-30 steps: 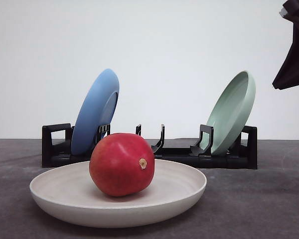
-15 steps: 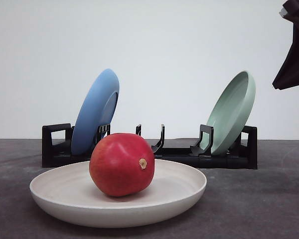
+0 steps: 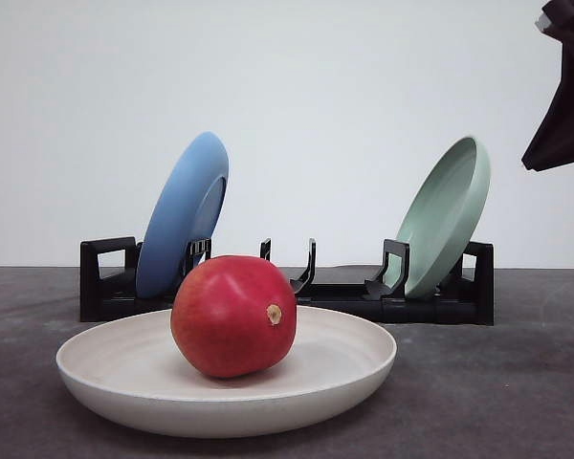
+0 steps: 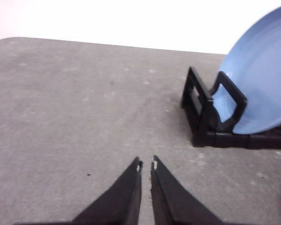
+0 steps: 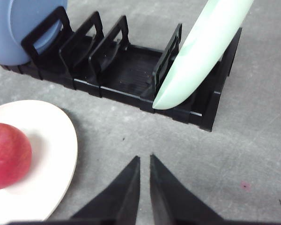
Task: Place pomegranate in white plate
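Observation:
The red pomegranate (image 3: 233,316) rests inside the white plate (image 3: 344,378) on the grey table near the front, its tan stem nub facing forward. From the right wrist camera the pomegranate (image 5: 7,156) sits on the white plate (image 5: 54,154), off to the side of my right gripper (image 5: 144,159), which is shut, empty and high above the table. A dark part of the right arm (image 3: 564,86) hangs at the upper right of the front view. My left gripper (image 4: 145,164) is shut with nothing in it, over bare table beside the rack's blue-plate end.
A black dish rack (image 3: 344,296) stands behind the white plate, holding a blue plate (image 3: 184,212) at its left end and a pale green plate (image 3: 447,215) at its right end. Its middle slots (image 5: 98,51) are vacant.

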Controlling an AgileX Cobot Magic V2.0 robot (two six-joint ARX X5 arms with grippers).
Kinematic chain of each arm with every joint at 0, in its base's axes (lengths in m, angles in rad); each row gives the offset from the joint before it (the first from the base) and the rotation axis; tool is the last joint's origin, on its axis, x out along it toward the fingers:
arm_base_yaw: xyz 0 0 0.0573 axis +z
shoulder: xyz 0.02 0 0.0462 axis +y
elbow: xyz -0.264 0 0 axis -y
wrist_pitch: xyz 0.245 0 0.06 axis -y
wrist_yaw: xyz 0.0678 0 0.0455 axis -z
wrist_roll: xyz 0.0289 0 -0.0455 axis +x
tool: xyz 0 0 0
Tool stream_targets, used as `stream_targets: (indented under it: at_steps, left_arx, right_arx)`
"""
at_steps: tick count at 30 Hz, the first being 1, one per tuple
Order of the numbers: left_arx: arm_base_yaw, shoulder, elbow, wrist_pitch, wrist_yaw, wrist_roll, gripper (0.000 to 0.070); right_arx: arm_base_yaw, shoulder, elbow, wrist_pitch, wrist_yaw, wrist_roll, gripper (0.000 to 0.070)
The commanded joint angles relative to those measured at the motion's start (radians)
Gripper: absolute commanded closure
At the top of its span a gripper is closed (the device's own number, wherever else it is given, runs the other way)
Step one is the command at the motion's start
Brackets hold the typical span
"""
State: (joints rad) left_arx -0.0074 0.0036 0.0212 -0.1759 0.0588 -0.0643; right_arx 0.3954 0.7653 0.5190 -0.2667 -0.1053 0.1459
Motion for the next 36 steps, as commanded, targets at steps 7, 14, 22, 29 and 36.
stream_targets:
  at_steps: [7,14,22,29,36]
  left_arx:
    - [-0.026,-0.001,-0.009,0.018,-0.003,0.026,0.0683]
    - [-0.026,0.0,-0.009,0.019,-0.002,0.026,0.0683]
    - [-0.026,0.0,-0.009,0.019,-0.002,0.026,0.0683]
    - [-0.026,0.0,-0.009,0.019,-0.002,0.026,0.0683]
    - [-0.026,0.0,-0.009,0.019,-0.002,0.026,0.0683]
  right_arx:
    - [0.004,0.003,0.003,0.013,0.001,-0.007,0.0668]
    - [0.004,0.003,0.003,0.013,0.002,-0.008,0.0668]
    - [0.004,0.003,0.003,0.013,0.001,-0.007,0.0668]
    - [-0.022,-0.073,-0.003,-0.02,0.004,-0.076,0.0668]
    - [-0.162,-0.303,-0.183,0.054,0.005,-0.088,0.0668]
